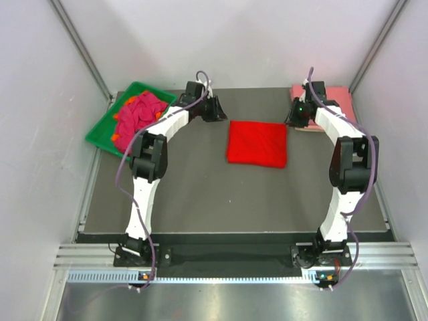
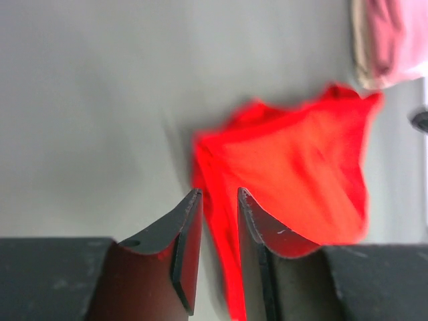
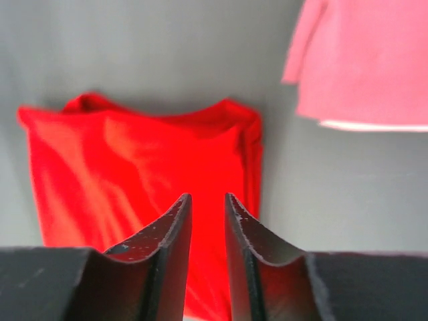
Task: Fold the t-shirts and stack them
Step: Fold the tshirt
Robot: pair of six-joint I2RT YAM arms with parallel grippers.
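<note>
Left end effector (image 2: 219,194) and right end effector (image 3: 206,197) hang slightly parted, empty. Folded red t-shirt (image 1: 257,142) lies on the desk (image 1: 200,194) toward its far edge. Pinching one layer could undo the fold en route to the pink t-shirt (image 1: 336,99), far right corner.

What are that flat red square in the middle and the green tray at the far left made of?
The red t-shirt looks like soft knit fabric, probably cotton: matte, with gentle wrinkles and layered folded edges. The green tray looks like moulded plastic: one even bright colour and a stiff raised rim, though from above that is only a guess.
</note>
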